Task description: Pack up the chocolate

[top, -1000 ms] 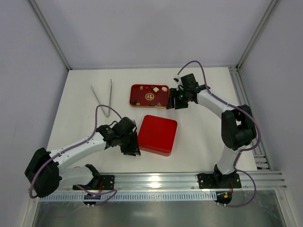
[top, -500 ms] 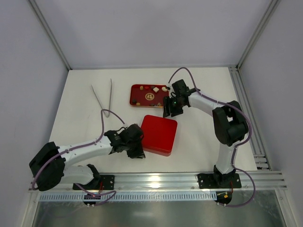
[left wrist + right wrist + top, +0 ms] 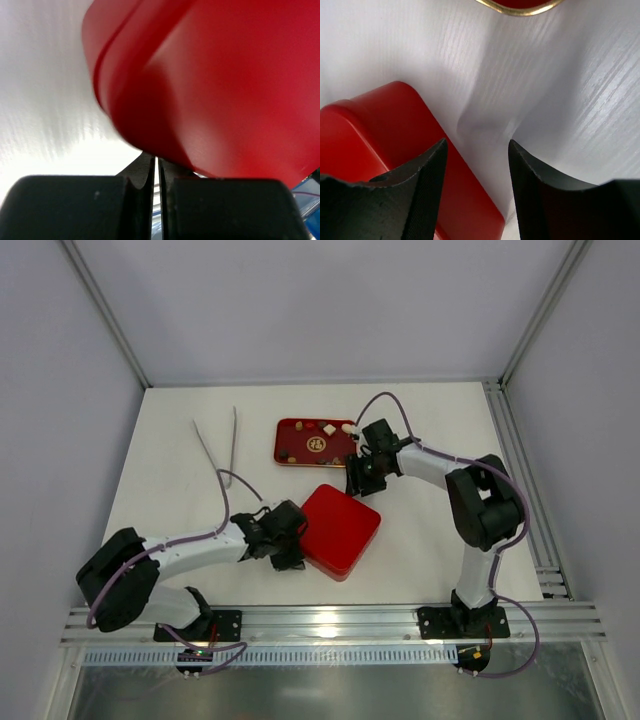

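The chocolate [image 3: 327, 427], several small white, tan and dark pieces, lies in a red gold-rimmed tray [image 3: 279, 445] at the back middle. A closed red square box [image 3: 342, 530] sits turned at an angle in front of it. My left gripper [image 3: 292, 558] is shut and empty, with its tips against the box's near left corner. In the left wrist view the box [image 3: 215, 85] fills the frame above the tips [image 3: 156, 162]. My right gripper [image 3: 356, 480] is open and empty, low over the table at the box's far corner [image 3: 375, 135], just in front of the tray rim [image 3: 520, 9].
Metal tongs [image 3: 232, 440] lie at the back left. An aluminium rail [image 3: 330, 620] runs along the near edge and another [image 3: 515, 470] along the right side. Grey walls enclose the table.
My left gripper has moved right against the red box, and the box has turned and slid a little right. My right gripper has come down and left, from the tray's right end to the box's far corner.
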Tool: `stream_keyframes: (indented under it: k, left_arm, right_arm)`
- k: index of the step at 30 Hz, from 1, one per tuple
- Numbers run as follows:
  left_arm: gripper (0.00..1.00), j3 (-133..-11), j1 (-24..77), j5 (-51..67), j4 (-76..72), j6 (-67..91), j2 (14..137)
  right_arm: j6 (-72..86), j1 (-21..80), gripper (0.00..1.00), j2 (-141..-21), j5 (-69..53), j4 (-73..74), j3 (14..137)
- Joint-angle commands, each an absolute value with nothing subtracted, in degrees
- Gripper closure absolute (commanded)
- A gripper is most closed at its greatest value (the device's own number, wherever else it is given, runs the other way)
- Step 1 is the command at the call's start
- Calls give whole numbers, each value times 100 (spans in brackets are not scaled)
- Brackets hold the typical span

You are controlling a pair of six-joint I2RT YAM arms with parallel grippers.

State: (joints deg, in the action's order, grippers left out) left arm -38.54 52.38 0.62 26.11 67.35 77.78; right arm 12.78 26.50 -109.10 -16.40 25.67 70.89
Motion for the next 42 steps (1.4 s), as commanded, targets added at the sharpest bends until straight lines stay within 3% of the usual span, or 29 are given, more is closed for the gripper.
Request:
stream_keyframes:
  k: [1,16,23,42]
  left_arm:
    - [100,-4043,4861,-229,2399,6584,7743]
    - [100,-4947,4017,263,2417,5713,8551]
    - [100,-5142,3947,378,2426,5555,8736]
    - [98,-5423,2839,1019,3014,4588,8561]
  right_arm:
    - [1415,2751,46,-10565,-1775,2435,6742]
    - [2039,3252,47,-9572,-1495,2136,5801]
    - [2250,3454,41,-9422,-994,2232,5757]
    - [2733,2506,36,-8526,-1327,1697,4852]
